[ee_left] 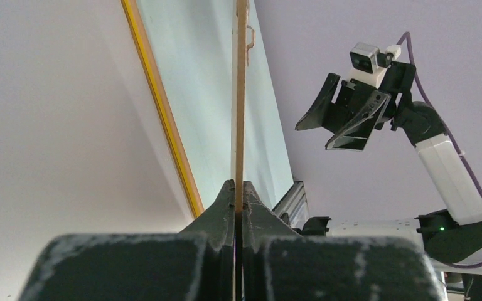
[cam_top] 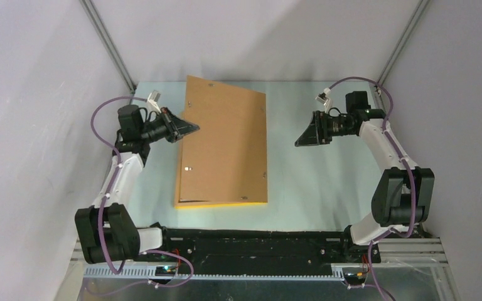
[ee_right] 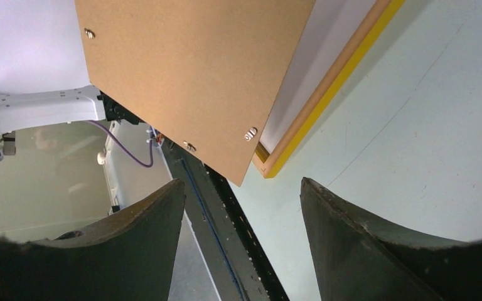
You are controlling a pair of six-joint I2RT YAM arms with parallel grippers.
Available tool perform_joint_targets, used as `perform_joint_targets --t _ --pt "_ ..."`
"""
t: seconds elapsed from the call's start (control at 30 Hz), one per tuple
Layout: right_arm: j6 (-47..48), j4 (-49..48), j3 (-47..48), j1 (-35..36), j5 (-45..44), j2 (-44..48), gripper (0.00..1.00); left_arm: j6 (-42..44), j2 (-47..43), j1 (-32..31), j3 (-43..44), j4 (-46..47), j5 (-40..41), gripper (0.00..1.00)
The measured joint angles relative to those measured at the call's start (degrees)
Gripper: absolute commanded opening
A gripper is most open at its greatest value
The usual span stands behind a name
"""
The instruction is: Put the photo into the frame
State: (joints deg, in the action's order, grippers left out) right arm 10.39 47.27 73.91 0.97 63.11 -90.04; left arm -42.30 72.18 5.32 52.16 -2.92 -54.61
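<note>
Presently the left gripper (cam_top: 193, 128) pinches the backing board (cam_top: 226, 141), tilted above the frame (cam_top: 226, 204); the right gripper (cam_top: 302, 140) hangs open. Next, the board probably needs setting aside.

Pale grey walls (cam_top: 257, 37) on three sides, plain, lit evenly and softly. Two thin metal posts (cam_top: 108, 45) in the far corners, slanting outward. Pale green counter (cam_top: 326, 182), smooth. Black rail (cam_top: 257, 241) along its near edge, grey metal plate (cam_top: 257, 285) below.

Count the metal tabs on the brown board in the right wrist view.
3: one tab at upper left of the board, two near its lower corner. Others may be hidden.
</note>
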Motion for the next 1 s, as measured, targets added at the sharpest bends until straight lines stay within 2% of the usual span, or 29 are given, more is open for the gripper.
perform_joint_targets --t 0.53,1.0 --pt "-11.5 -9.9 1.2 6.2 -6.3 1.6 0.72 4.7 -0.8 9.7 0.0 -8.6 -4.0 0.00" --pt "-15.3 -12.5 8.8 11.4 -12.2 1.1 0.72 15.0 -6.3 11.0 2.5 -22.2 1.3 0.00"
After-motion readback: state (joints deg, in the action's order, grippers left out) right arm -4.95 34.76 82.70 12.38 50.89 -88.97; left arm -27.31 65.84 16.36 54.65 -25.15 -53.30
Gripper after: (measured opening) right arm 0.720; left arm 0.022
